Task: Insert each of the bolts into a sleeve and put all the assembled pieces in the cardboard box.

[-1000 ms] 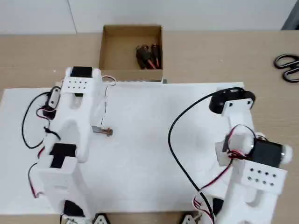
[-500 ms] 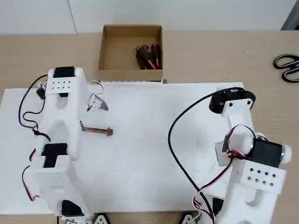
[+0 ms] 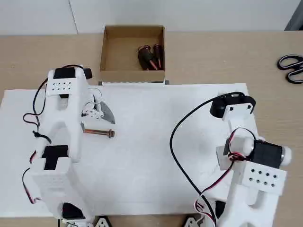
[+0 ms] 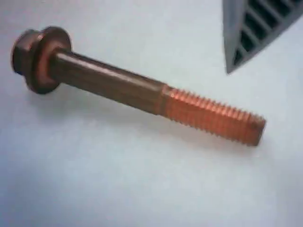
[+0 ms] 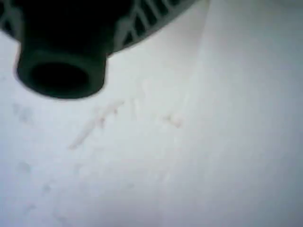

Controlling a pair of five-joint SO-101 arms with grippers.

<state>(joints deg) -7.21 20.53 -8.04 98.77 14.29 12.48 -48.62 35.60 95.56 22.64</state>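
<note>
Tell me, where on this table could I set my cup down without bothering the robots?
The widest bare patch is the white sheet between the bolt and the right arm. The wooden tabletop between the cardboard box and the scissors is also free. It's crowded around the bolt under the left arm, and by the right arm's black sleeve.

We looked down on the whole table (image 3: pixel 199 56) from high above the bolt (image 3: pixel 98 133). Our left wrist camera hung very close over that same bolt; the right one closely faced the white sheet (image 5: pixel 213 142).
</note>
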